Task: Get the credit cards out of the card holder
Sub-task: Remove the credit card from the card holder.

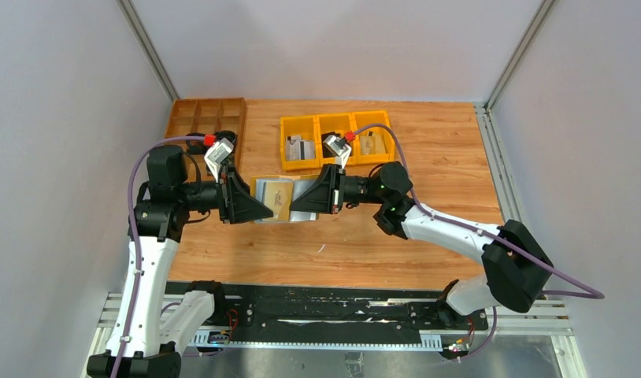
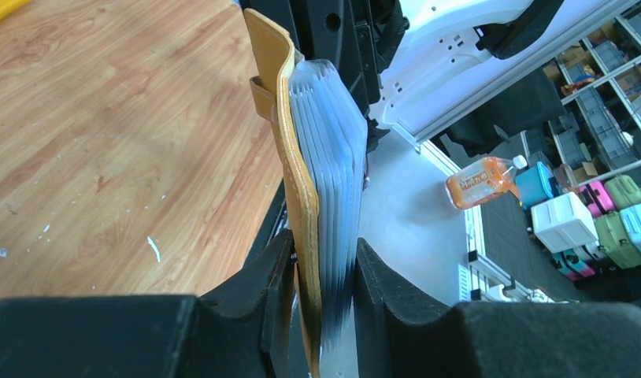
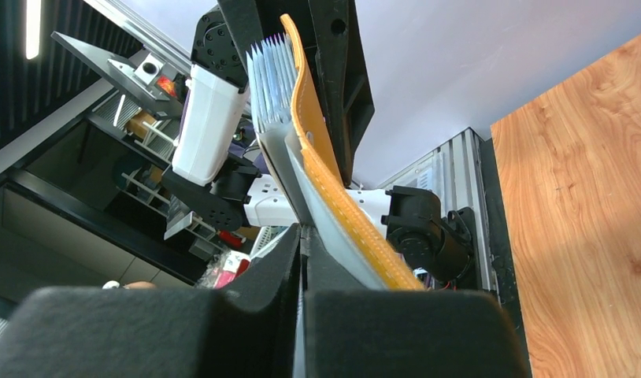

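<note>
One card holder, extraction step: left end effector grasping it, right end effector clenched at grey edge; next, likely a straight outward pull.

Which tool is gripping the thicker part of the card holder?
The left tool: it clamps the card holder across its full thickness; the right tool pinches only a thin edge.

Overhead cam, 2 wrist cams near card holder

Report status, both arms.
Left gripper clamped on wallet. Right gripper pinching thin grey sheet at its edge, card or pleat unclear. Nothing blocking.
</note>
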